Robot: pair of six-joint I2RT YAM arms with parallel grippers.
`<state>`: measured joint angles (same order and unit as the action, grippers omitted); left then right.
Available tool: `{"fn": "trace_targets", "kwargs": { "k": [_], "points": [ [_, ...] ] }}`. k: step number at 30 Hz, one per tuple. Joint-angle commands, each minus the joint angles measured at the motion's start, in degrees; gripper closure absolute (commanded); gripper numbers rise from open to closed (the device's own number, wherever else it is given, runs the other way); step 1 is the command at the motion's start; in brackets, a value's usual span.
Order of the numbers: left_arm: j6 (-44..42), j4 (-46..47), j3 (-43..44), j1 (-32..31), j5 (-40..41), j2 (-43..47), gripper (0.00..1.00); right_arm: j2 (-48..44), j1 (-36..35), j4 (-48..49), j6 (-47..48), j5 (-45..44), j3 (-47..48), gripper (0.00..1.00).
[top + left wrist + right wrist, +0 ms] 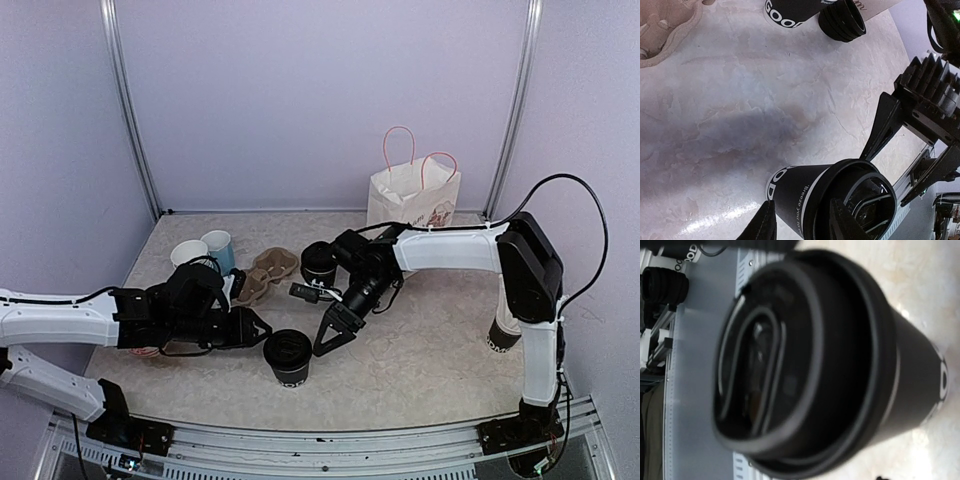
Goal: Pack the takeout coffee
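Observation:
One takeout coffee cup (287, 357), black with a black lid, stands near the table's front. It fills the right wrist view (805, 360) and shows in the left wrist view (810, 195). My left gripper (261, 331) is open just left of it, its fingertips (762, 225) by the cup's side and not closed on it. My right gripper (335, 338) is open just right of the cup, pointing down at it, its spread fingers (882, 125) clear of the lid. The second lidded cup (318, 262) stands behind the right wrist and shows at the top of the left wrist view (790, 10).
A brown pulp cup carrier (265, 275) lies left of the second cup. A light blue mug (218, 248) and a white-lined cup stack (188, 254) stand at the back left. A white paper bag (412, 192) with pink handles stands at the back right.

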<state>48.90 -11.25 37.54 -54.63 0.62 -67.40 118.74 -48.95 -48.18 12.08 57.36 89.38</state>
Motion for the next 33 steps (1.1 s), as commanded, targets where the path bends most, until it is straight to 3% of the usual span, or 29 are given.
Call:
{"fn": "trace_targets", "kwargs": {
  "k": [1, 22, 25, 29, 33],
  "points": [
    [-1.9, 2.0, -0.4, 0.9, -2.3, -1.6, 0.64, 1.8, -1.4, -0.5, -1.3, -0.5, 2.7, 0.36],
    [-1.4, 1.5, -3.5, 1.7, -5.3, -3.6, 0.75, 5.8, -1.5, 0.0, -4.9, -3.4, 4.6, 0.35],
    [-0.8, 1.3, -4.0, 1.6, -5.3, -3.5, 0.76, 6.4, -1.6, 0.4, -6.0, -9.0, 4.2, 0.36],
    [-0.2, 0.0, -5.1, 1.8, -4.6, -4.0, 0.78, 7.9, -1.8, 0.5, -6.4, -23.2, 3.1, 0.41],
    [-0.1, -2.0, -5.6, 1.7, -4.5, -5.8, 0.79, 8.6, -1.8, 0.9, -6.5, -28.5, 1.6, 0.44]
  ]
}}
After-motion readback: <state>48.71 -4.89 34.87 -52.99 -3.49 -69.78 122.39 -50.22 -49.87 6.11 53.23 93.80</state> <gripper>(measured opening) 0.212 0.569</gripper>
